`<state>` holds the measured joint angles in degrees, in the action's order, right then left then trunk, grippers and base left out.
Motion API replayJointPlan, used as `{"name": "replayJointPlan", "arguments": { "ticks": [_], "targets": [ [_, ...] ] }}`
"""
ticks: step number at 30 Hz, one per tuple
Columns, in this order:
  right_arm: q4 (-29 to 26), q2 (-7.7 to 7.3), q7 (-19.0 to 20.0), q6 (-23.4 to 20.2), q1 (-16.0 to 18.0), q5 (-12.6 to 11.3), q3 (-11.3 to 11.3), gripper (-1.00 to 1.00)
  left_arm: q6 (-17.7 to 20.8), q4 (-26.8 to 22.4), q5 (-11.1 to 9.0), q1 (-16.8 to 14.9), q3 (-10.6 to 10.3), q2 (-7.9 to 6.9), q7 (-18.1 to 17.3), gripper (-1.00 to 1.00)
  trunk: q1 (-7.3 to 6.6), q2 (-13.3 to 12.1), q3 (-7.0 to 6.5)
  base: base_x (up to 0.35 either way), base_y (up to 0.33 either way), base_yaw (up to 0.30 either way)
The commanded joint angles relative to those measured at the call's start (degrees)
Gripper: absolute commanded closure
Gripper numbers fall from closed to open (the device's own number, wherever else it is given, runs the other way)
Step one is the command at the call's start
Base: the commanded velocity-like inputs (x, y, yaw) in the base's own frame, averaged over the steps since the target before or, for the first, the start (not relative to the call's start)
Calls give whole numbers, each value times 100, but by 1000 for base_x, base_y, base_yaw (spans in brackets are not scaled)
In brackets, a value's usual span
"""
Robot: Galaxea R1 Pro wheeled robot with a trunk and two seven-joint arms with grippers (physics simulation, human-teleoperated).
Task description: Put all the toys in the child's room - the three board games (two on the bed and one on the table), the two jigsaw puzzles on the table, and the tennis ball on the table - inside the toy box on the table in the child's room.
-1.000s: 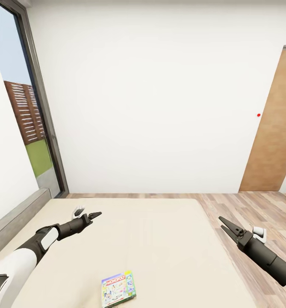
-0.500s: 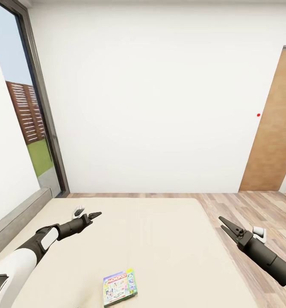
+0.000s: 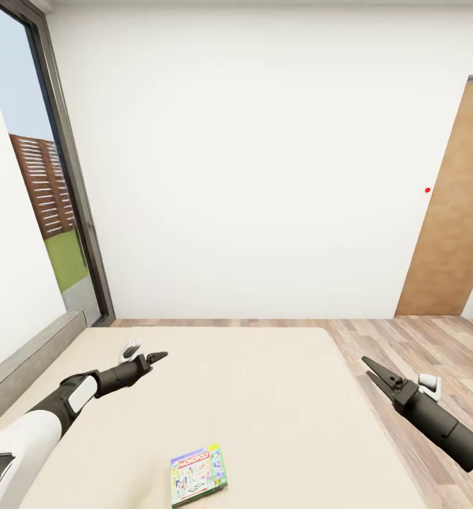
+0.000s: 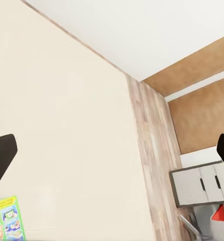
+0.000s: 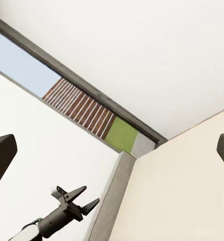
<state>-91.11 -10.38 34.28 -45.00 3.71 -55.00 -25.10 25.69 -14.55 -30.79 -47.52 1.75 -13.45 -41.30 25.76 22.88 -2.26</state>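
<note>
One colourful board game box point(image 3: 197, 474) lies flat on the beige bed point(image 3: 264, 396), near the bed's front edge; a corner of that board game point(image 4: 4, 221) also appears in the left wrist view. My left gripper point(image 3: 144, 353) hovers open over the bed's left side, well beyond the box and a little to its left. Its fingers point(image 4: 1, 158) stand wide apart with nothing between them. My right gripper point(image 3: 372, 370) is held open and empty over the bed's right edge, its fingers point(image 5: 1, 158) spread wide. The right wrist view looks across at the left gripper point(image 5: 74, 200).
A tall window point(image 3: 45, 191) runs along the left wall above a grey ledge point(image 3: 24, 367). A white wall stands ahead, and a wooden door point(image 3: 452, 212) is at the right. Wood floor point(image 3: 420, 346) lies right of the bed. A grey cabinet point(image 4: 197, 183) is in the left wrist view.
The whole picture has shifted very slightly, so the box sits a touch further right in view. Both arms hold their poses.
</note>
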Motion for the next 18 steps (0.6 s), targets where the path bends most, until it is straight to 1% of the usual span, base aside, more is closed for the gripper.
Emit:
{"name": "replayJointPlan", "arguments": {
  "ticks": [1,2,3,4,5,6,7,8,9,10,11,12,13,14,15,17,18],
  "targets": [
    [-4,4,-24,-12,4,0,30,-100,46,5,-16,-2,20,6,122,-100,2,4,2,0,0,0],
    [-8,3,-85,5,5,12,93,-100,44,8,-16,-2,29,10,305,-100,2,4,2,0,0,0],
    [-9,2,-131,11,5,16,129,-100,42,9,-15,-3,36,14,416,-100,2,4,2,0,0,0],
    [-11,0,-262,20,14,22,199,-100,37,11,-20,-3,49,20,665,-100,2,4,2,0,0,0],
    [-13,-2,-352,21,30,24,232,-100,31,11,-22,-3,55,25,799,-100,2,4,2,0,0,0],
    [-14,-1,-616,14,95,27,324,-100,14,12,-31,-3,66,33,1101,-100,2,4,2,0,0,0],
    [-14,-1,-765,6,135,27,383,-100,3,13,-35,-3,71,37,1250,-100,2,4,2,0,0,0],
    [-13,0,-1071,-11,219,28,542,-100,-16,13,-43,-3,77,46,1521,-100,2,4,2,0,0,0],
    [-13,-2,-1222,-17,265,29,642,-100,-26,13,-48,-3,80,49,1642,-100,2,4,2,0,0,0],
    [-12,-4,-1506,-20,349,30,861,-100,-40,13,-55,-3,83,53,1843,-100,2,4,2,0,0,0],
    [-12,-5,-1637,-18,390,31,974,-100,-45,13,-58,-3,84,55,1923,-100,2,4,2,0,0,0],
    [-12,-6,-1878,-12,469,31,1196,-100,-55,13,-61,-3,86,57,2037,-100,2,4,2,0,0,0],
    [-12,-5,-1989,-9,508,32,1304,-100,-58,14,-62,-3,87,58,2079,-100,2,4,2,0,0,0],
    [-12,-3,-2197,-3,585,32,1512,-100,-64,14,-64,-3,92,59,2140,-100,2,4,2,0,0,0],
    [-14,-2,-2297,-1,620,32,1613,-100,-66,14,-65,-3,95,60,2162,-100,2,4,2,0,0,0],
    [-13,20,-2701,13,755,33,2031,-100,-70,14,-66,-3,99,61,2213,-100,2,4,2,0,0,0],
    [-12,45,-2804,16,793,33,2142,-100,-71,14,-67,-3,99,63,2220,-100,2,4,2,0,0,0]
  ]
}}
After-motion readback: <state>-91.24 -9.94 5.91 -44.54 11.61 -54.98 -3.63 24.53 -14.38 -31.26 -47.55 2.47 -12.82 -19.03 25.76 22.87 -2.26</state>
